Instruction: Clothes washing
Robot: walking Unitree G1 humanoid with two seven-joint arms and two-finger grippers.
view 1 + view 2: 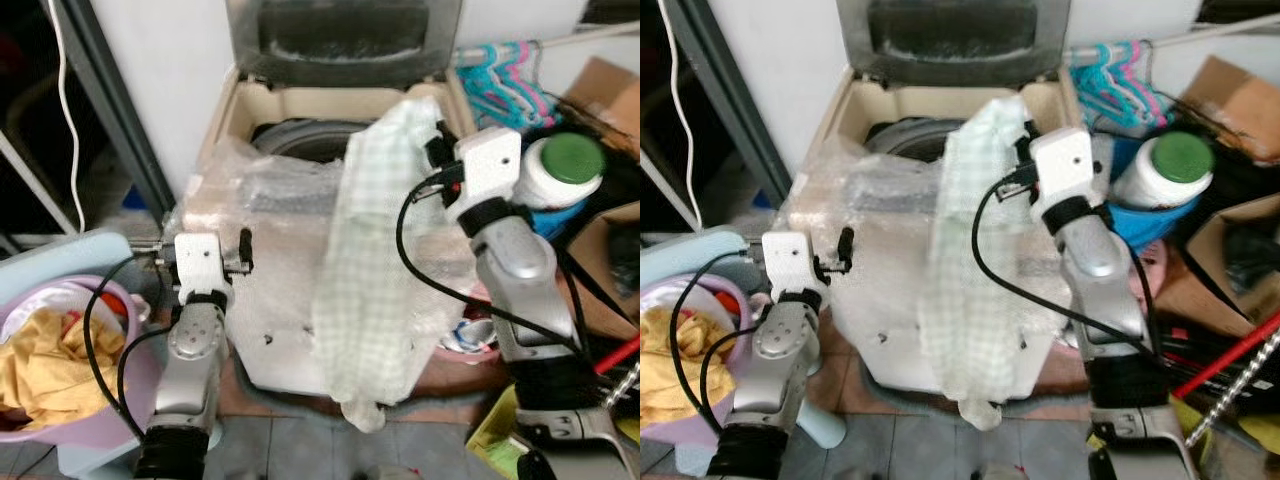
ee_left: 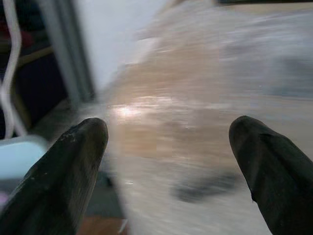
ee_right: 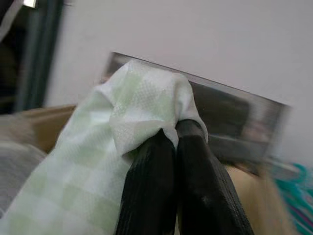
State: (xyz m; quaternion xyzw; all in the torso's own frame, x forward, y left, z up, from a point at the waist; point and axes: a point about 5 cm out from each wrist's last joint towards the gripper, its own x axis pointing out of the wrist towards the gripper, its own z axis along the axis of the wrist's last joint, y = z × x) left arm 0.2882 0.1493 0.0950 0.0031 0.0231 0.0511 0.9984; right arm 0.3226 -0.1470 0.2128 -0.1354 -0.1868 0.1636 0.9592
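We stand before the top-loading washing machine (image 1: 300,330), its lid (image 1: 345,35) tipped back against the wall so the drum opening (image 1: 300,138) lies bare — the reason, we judge, for everything else in our posture. The machine's front and top are wrapped in clear plastic film (image 1: 250,215), which looks like dust cover and not something we need to shift.

Our right gripper (image 3: 176,134) is raised level with the machine's rim, its two black fingers pinched tight on one end of a pale green checked cloth (image 1: 375,260). We hold it by that end and high so that the rest hangs free; even so, the cloth drapes down the front of the machine, and its lower tip hangs close to the floor. To drop it in the drum we would, in our judgement, have to carry it further back over the opening.

Our left gripper (image 2: 168,147) hovers beside the machine's left front corner, fingers spread wide and holding nothing — kept ready, it seems.

To our left sits a lilac basket (image 1: 125,395) with yellow clothes (image 1: 50,360) waiting in it.
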